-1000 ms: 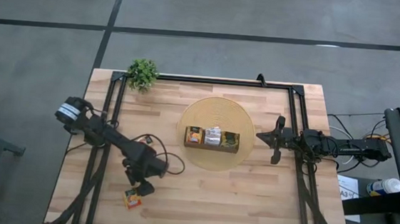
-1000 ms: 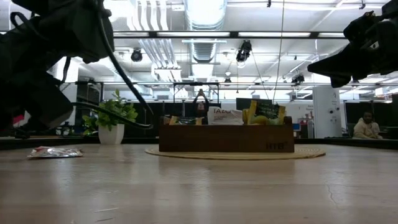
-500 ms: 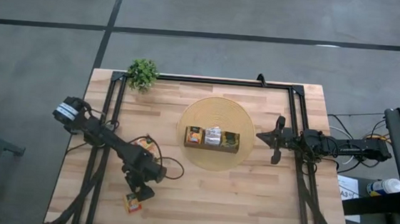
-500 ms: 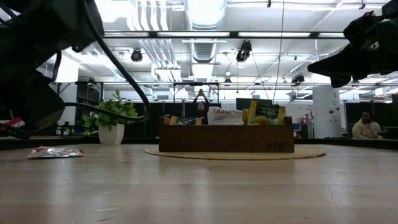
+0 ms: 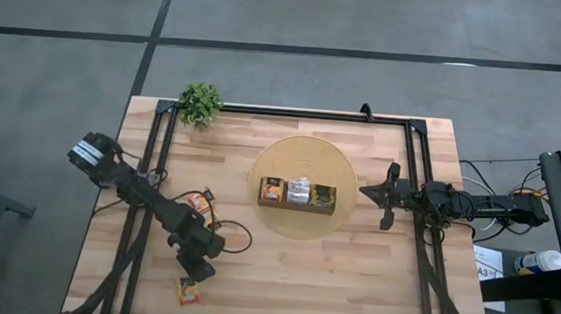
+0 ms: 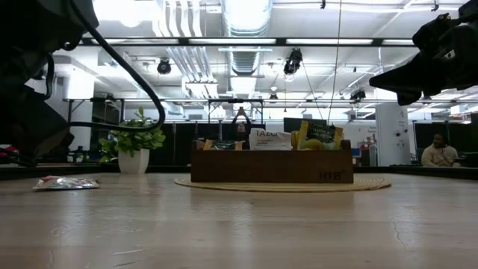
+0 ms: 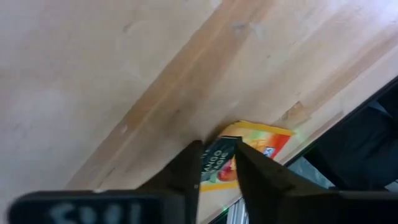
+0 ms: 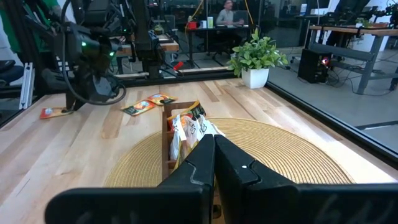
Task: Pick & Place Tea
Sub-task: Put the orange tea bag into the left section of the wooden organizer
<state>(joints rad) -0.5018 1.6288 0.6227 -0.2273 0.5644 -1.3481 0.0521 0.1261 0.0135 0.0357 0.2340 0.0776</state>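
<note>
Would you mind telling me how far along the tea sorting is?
Done: sachets already stand in the dark-brown wooden box. In hand: the left gripper is pinching an orange-yellow sachet at the table's front edge. Left: more loose sachets on the table. The right gripper waits shut.

A robotics lab or open workshop: exposed ceiling ducts point(image 6: 246, 19) and strip lights, a concrete floor point(image 5: 301, 18), equipment-laden benches point(image 8: 348, 31), seated people point(image 6: 435, 152) behind.

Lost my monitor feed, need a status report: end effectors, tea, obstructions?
Left end effector closing around orange-yellow square tea sachet at table's near edge. Right end effector shut, parked beside round woven mat. Nothing blocking.
</note>
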